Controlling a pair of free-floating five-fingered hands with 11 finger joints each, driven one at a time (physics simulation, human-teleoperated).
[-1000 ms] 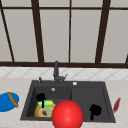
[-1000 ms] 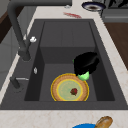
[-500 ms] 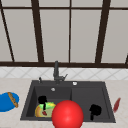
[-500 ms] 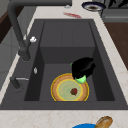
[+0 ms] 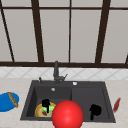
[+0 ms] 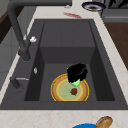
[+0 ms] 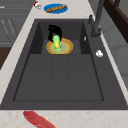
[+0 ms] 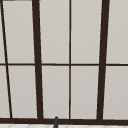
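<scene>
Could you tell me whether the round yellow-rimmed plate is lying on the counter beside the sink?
No, the round yellow-rimmed plate lies on the floor of the dark sink basin.

You have two black hands, left (image 5: 46, 103) and right (image 5: 95, 110); one yellow-rimmed plate (image 6: 58, 93); one green item (image 7: 56, 41); one red ball (image 5: 67, 115); one faucet (image 5: 56, 72); one blue plate (image 5: 5, 102); one piece of raw red meat (image 5: 116, 104).

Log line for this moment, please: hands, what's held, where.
left hand: shut on green item | over yellow plate in sink basin | right hand: shut, holding nothing
</scene>
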